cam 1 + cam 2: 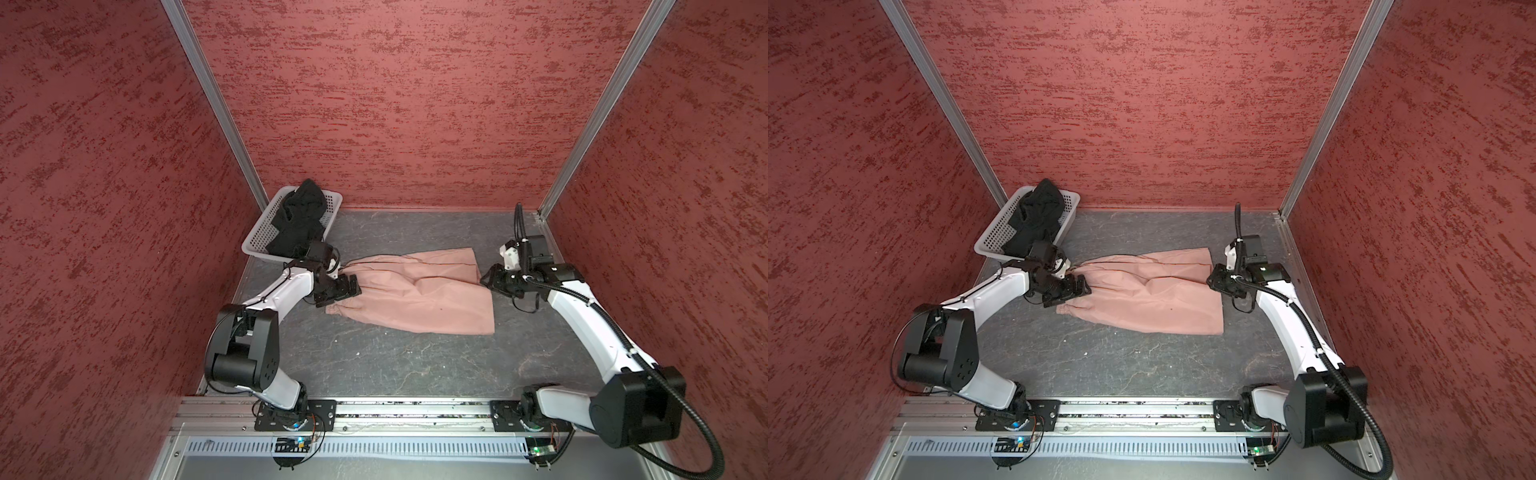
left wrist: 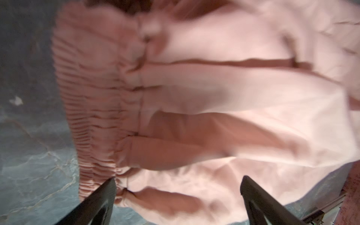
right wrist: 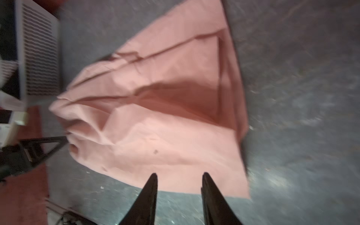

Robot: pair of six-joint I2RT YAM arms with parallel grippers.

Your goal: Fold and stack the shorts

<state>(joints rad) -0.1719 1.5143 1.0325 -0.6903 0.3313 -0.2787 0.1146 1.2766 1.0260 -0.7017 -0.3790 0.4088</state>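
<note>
Pink shorts (image 1: 436, 299) flat | left gripper (image 1: 355, 287) released, waistband edge | right gripper (image 1: 485, 281) released, hem edge

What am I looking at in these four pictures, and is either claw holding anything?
Two white-and-black robot arms stand at the near edge of a grey table walled in red. Two pictures look down from overhead and show nearly the same view. The other two come from cameras on the arms' wrists, looking out past the black fingers.

A pair of pink shorts lies spread on the table. A pair of black shorts sits heaped in a white perforated basket at the far left corner.

The left gripper is at the gathered waistband, and the right gripper is by the leg hems. In the wrist views both sets of jaws stand apart with nothing pinched between them, so nothing is held.
</note>
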